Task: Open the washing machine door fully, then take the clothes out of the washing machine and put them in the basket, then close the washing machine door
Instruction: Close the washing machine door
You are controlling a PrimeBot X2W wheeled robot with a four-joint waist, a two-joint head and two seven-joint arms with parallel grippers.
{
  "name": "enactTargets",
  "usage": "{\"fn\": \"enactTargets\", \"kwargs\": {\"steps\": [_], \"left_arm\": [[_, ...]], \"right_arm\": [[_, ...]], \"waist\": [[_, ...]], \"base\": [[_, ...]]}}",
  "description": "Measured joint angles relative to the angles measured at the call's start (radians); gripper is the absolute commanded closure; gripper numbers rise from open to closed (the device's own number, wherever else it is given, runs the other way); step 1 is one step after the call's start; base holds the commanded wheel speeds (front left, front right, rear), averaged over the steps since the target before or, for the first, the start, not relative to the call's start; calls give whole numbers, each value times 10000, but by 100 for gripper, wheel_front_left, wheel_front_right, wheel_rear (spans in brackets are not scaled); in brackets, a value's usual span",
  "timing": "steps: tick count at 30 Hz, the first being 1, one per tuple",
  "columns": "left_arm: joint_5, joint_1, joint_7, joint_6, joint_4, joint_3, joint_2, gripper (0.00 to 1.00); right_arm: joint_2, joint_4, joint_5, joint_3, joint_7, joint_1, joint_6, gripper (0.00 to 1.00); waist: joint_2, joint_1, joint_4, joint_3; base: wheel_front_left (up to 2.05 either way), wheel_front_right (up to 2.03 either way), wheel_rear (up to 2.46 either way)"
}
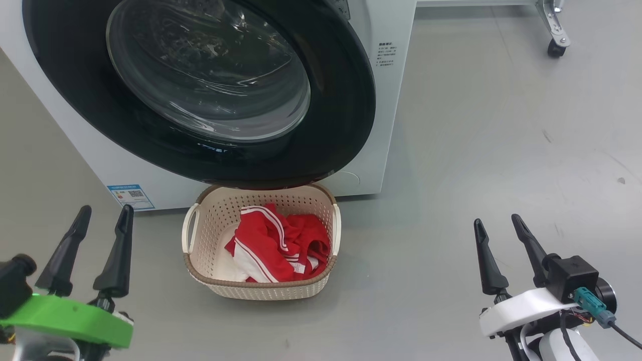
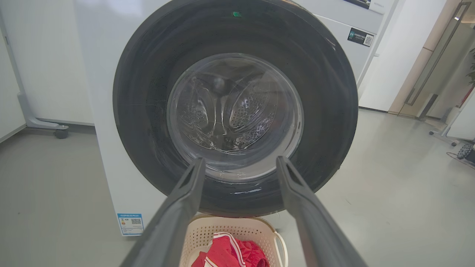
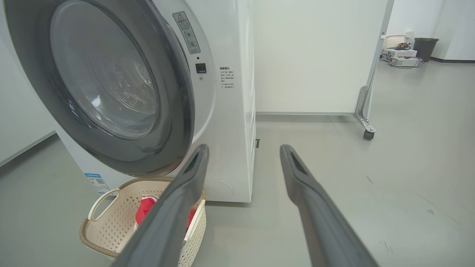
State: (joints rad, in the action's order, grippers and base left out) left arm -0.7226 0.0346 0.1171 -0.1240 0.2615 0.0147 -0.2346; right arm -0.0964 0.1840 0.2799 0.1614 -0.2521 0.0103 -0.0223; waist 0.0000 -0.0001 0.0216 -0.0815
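Left gripper and right gripper gaped empty; the door, twelve o'clock of the basket, could have swung open unlatched.

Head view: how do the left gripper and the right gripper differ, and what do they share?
The left gripper sits on a green bracket; the right gripper on a white bracket with a black box. The left gripper is nearer the basket than the right gripper. The left gripper points at the washing machine door; the right gripper points past it at the floor. Both are open and empty, with long dark fingers.
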Motion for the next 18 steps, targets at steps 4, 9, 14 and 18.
{"fn": "enactTargets", "kwargs": {"steps": [4, 9, 14, 18], "left_arm": [[1281, 466, -616, 2, -424, 35, 2, 0], [2148, 905, -1051, 378, -719, 449, 257, 0], [2945, 1212, -1432, 779, -1064, 953, 453, 0], [3319, 1288, -1639, 1016, -1223, 1133, 589, 0]], "right_arm": [[-2, -13, -2, 17, 0, -18, 2, 0], [-12, -67, -10, 25, 0, -255, 73, 0], [-15, -119, -12, 48, 2, -410, 77, 0], [-13, -165, -12, 48, 4, -443, 150, 0]], "waist": [[0, 0, 0, 122], [0, 0, 6, 242], [0, 0, -3, 340], [0, 0, -11, 391]], "base": [[0, 0, 0], [0, 0, 0], [0, 0, 0], [0, 0, 0]]}}
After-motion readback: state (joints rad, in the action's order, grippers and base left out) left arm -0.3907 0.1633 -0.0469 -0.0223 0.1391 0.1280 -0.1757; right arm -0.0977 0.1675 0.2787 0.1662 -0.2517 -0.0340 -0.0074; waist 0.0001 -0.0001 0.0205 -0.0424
